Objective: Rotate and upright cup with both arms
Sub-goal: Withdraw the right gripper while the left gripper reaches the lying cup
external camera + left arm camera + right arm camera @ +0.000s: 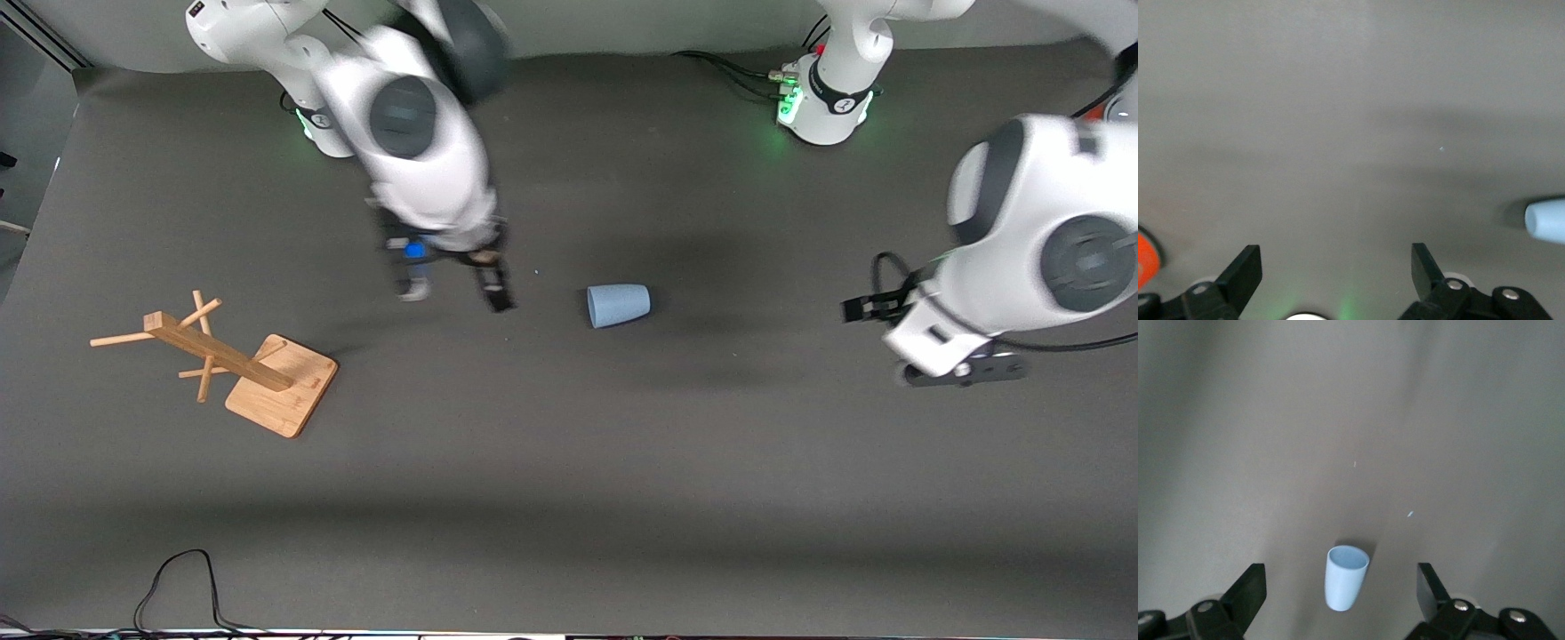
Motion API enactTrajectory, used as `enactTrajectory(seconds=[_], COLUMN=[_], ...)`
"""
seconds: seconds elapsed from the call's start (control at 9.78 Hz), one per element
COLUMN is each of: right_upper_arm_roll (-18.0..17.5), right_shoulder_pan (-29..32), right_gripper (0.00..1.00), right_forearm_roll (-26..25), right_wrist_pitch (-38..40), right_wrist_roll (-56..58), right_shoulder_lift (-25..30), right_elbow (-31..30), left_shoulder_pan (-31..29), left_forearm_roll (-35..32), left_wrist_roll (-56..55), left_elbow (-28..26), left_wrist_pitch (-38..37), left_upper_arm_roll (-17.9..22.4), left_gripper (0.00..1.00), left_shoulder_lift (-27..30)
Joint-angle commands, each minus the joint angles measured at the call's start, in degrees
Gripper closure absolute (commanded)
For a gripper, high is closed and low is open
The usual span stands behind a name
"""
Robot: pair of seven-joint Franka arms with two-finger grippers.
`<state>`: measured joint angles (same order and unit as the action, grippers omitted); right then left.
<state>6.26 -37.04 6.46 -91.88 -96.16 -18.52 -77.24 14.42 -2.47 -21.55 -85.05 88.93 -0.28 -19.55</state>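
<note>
Since it lies tipped on its side on the dark table [569, 498], with a wooden rack [222, 360] off toward the right arm's end, the cup [619, 305] looks an easy thing to lift: light, stiff, perhaps a little slick. I'd pinch it across its tapered wall near the rim. It is small, pale blue, matte, handleless, its mouth turned toward the right gripper [455, 296], which hangs just beside it, jaws spread and empty. Well apart, the left gripper [956, 369] waits, jaws likewise spread, holding nothing.
</note>
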Motion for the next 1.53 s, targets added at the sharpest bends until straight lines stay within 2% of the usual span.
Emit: enactTrajectory(seconds=[0.0,0.31,0.51,0.61,0.82,1.12,1.43], right_upper_arm_roll=[-0.6,-0.2,-0.2,-0.2,-0.2,-0.3,-0.3], right_shoulder_pan=[7.6,19.2,26.7,30.1,34.7,35.2,35.2], right_gripper=[0.00,0.00,0.00,0.00,0.00,0.00,0.00], right_forearm_roll=[0.8,-1.3,-5.1,-5.2,-5.5,-8.8,-8.9], right_wrist_pitch=[3.1,3.1,3.0,2.4,-0.1,-5.4,-8.3], right_wrist_roll=[20.5,48.6,67.2,76.2,92.0,101.2,104.4], right_shoulder_lift=[6.5,13.1,14.0,13.9,13.3,13.4,14.0], right_elbow=[-4.3,-10.1,-11.1,-11.2,-11.4,-14.1,-16.4], left_shoulder_pan=[9.0,18.6,25.3,28.9,34.1,39.4,42.2], left_forearm_roll=[-1.0,-0.9,-1.0,-1.6,-2.6,-7.4,-9.6], left_wrist_roll=[-13.0,-29.5,-42.0,-46.3,-52.1,-59.9,-60.6], left_elbow=[0.9,4.4,11.1,13.6,15.1,18.7,19.0], left_wrist_pitch=[2.1,2.0,1.8,1.9,2.3,6.2,6.1], left_upper_arm_roll=[0.9,1.0,1.0,1.0,1.1,1.1,1.1], left_gripper=[0.00,0.00,0.00,0.00,0.00,0.00,0.00], left_shoulder_lift=[-4.2,-10.7,-17.7,-20.4,-22.8,-28.6,-33.3])
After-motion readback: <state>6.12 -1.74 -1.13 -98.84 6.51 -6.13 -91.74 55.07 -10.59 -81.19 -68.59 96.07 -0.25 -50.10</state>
